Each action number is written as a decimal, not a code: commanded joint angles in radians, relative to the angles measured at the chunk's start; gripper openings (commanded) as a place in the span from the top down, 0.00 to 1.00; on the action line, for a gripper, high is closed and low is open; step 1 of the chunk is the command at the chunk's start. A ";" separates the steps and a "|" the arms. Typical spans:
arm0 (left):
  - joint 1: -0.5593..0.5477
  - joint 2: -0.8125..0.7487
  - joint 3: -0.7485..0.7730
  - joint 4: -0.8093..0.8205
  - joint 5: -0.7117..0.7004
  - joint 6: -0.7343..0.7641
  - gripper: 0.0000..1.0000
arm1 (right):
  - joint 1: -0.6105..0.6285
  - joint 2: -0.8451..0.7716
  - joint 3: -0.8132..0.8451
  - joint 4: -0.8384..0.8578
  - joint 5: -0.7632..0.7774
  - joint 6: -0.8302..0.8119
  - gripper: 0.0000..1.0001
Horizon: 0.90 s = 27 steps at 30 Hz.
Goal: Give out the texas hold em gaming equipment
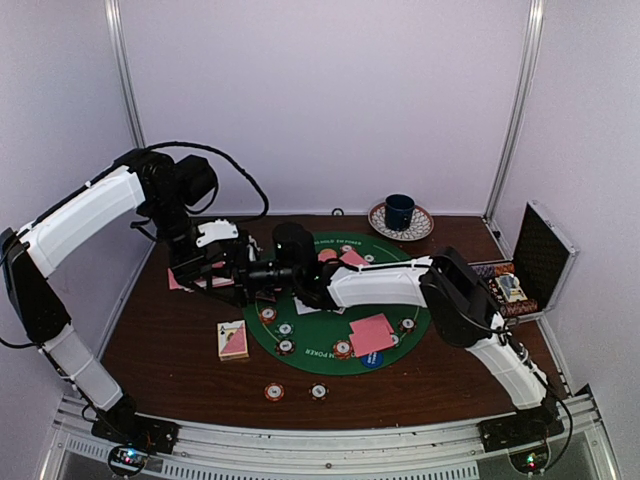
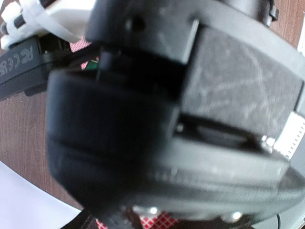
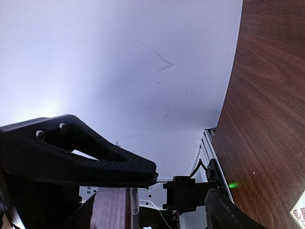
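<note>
Top: left end effector [image 1: 204, 278] and right end effector [image 1: 262, 272] sit close together at 9 o'clock of the green mat [image 1: 320, 330]. Pink cards [image 1: 372, 333] lie on it at 5 o'clock, and two chips [image 1: 274, 392] lie on the tabletop [image 1: 170, 350] past 7 o'clock. Left wrist: the right arm [image 2: 143, 119] blocks the view, the left end effector is partly open, can't tell around what, and a card back [image 2: 162, 222] shows at 6 o'clock. Right wrist: fingers [image 3: 71, 157] parted, can't tell if anything is held.

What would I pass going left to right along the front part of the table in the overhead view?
First the stack of cards → orange-red chip → second chip → pink card → black case.
</note>
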 commanded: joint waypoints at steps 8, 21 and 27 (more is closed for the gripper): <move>-0.003 -0.009 0.013 0.006 0.004 0.000 1.00 | -0.048 -0.082 -0.141 0.025 -0.031 -0.032 0.36; -0.002 -0.004 0.011 0.006 0.010 -0.002 1.00 | -0.028 -0.105 -0.081 0.030 -0.052 -0.055 0.26; -0.003 0.000 0.023 0.005 0.016 -0.002 1.00 | 0.003 -0.007 0.040 0.024 -0.070 -0.015 0.25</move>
